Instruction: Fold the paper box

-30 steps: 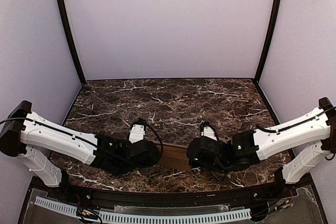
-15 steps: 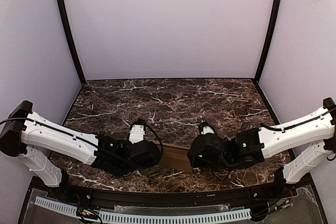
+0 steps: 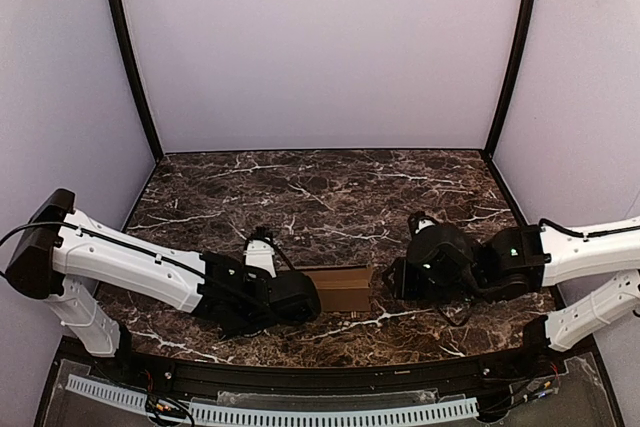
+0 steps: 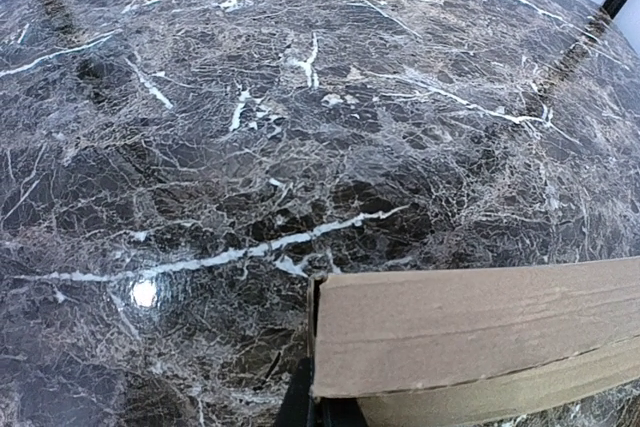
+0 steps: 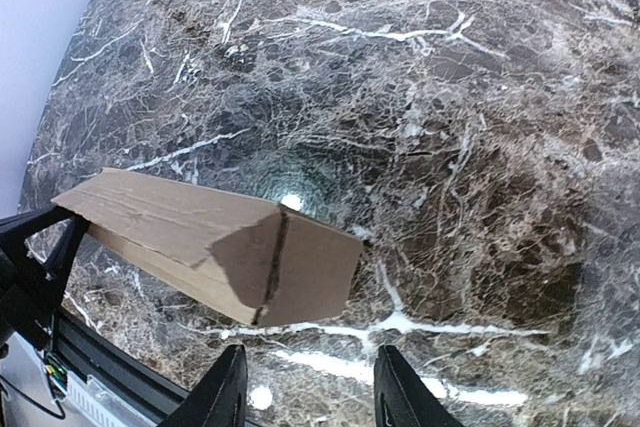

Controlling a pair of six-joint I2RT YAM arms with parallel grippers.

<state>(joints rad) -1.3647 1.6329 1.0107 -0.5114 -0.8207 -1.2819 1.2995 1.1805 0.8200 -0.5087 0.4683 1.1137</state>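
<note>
Dark marble table (image 3: pixel 330 187). L arm (image 3: pixel 130 262) reaches in low from near left, R arm (image 3: pixel 580 247) low from near right. Box (image 3: pixel 343 289): closed brown cardboard, long side running left-right, at near centre btwn the two arm ends. Its right end face shows a centre seam, and that end looks raised off the table. L fingers (image 4: pixel 298 402) clamped on box's left end, only one finger visible. R fingers (image 5: pixel 222 392) apart, nothing btwn them, just right of box, not touching.

The paper box (image 5: pixel 215 247) shows its closed end; the right gripper (image 5: pixel 310 379), jaws apart, sits clear of it
</note>
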